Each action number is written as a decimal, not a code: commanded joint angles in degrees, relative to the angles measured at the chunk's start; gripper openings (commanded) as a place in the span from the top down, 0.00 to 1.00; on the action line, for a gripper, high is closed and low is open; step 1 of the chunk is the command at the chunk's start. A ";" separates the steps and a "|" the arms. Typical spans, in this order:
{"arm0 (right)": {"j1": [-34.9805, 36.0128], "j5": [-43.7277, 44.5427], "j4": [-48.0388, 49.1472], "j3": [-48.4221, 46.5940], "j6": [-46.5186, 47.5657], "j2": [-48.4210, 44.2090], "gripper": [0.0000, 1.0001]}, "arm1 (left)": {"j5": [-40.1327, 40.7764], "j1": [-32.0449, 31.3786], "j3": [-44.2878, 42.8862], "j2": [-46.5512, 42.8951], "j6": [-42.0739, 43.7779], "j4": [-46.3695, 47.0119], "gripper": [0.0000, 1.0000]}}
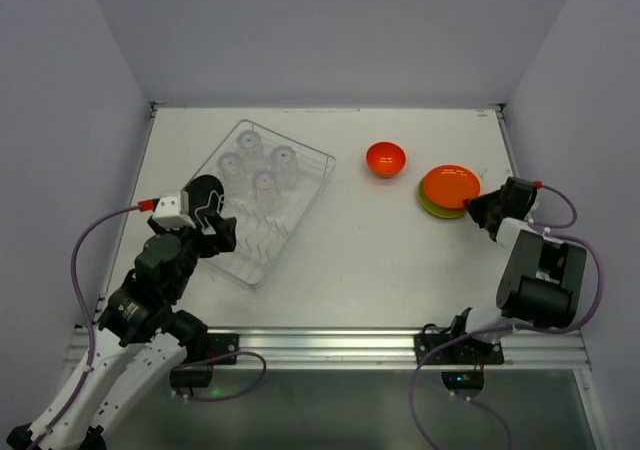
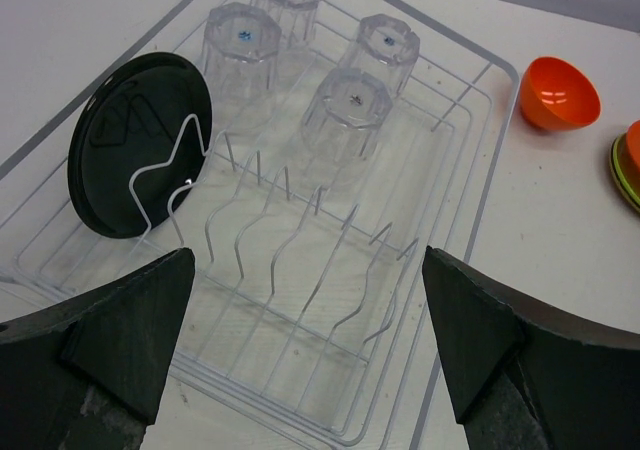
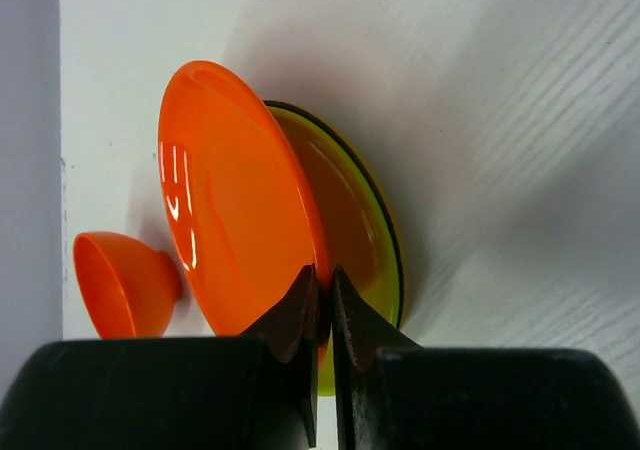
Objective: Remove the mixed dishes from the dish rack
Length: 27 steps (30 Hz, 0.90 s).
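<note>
My left fingers [image 2: 110, 340] gape wide; I'd shift left, straddle the round black plate [image 2: 135, 145] ahead in the silvery wire rack [image 2: 476, 220], then lift straight. Right fingers [image 3: 295, 320] are pinched shut.

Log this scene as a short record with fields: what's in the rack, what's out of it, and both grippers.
in rack: dish rack holds a black plate on edge and four clear glasses
unloaded: orange bowl on the table; orange plate stacked on a yellow-green plate
left arm: left gripper open, empty, over the rack's near end
right arm: right gripper shut on the orange plate's rim, at the plate stack's edge
left to unload: five items
</note>
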State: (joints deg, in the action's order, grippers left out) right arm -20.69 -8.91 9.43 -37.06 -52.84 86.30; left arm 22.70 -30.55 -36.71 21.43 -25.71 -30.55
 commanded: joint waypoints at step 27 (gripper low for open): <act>1.88 -3.04 -5.38 2.26 7.57 -14.49 0.19 | 3.75 0.05 -2.14 7.74 1.54 -0.22 0.00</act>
State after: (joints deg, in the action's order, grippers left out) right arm -19.03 -11.53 6.11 -34.17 -46.89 73.45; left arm 23.68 -30.55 -36.80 27.73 -25.23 -30.92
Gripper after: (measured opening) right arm 0.790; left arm 0.997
